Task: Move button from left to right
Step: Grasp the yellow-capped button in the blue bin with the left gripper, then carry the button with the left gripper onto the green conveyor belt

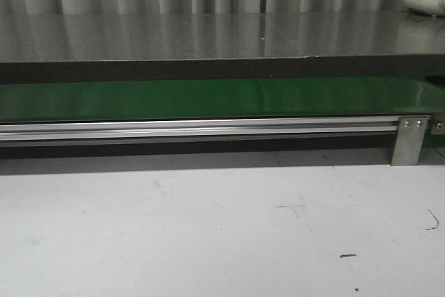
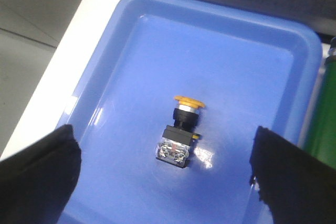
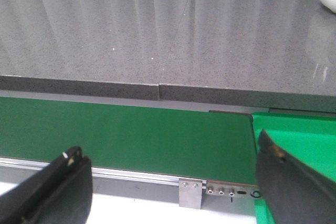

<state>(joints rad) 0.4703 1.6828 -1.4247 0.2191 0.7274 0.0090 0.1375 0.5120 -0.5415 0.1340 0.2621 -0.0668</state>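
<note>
right now the button (image 2: 181, 132) lies on its side in a blue tray (image 2: 131, 30), seen only in the left wrist view. its orange-yellow cap points away from the camera, and its black body with a clear end faces the camera. it rests near the middle of the tray floor, apart from every wall.

the left gripper (image 2: 163, 174) hovers above the tray with its two black fingers (image 2: 39, 174) spread wide, one on each side of the button, touching nothing. the right gripper (image 3: 173, 187) is also spread wide and empty, facing a green conveyor belt (image 3: 131, 135) and a grey stone counter (image 3: 157, 40) behind it.

the front view shows the white table (image 1: 208, 234), the belt and its metal rail (image 1: 195, 129), but no arm and no button.

judging from this, the task is at its first step: approach before the pick. the next move likely calls for lowering the left gripper straight down and closing on the black body.
</note>
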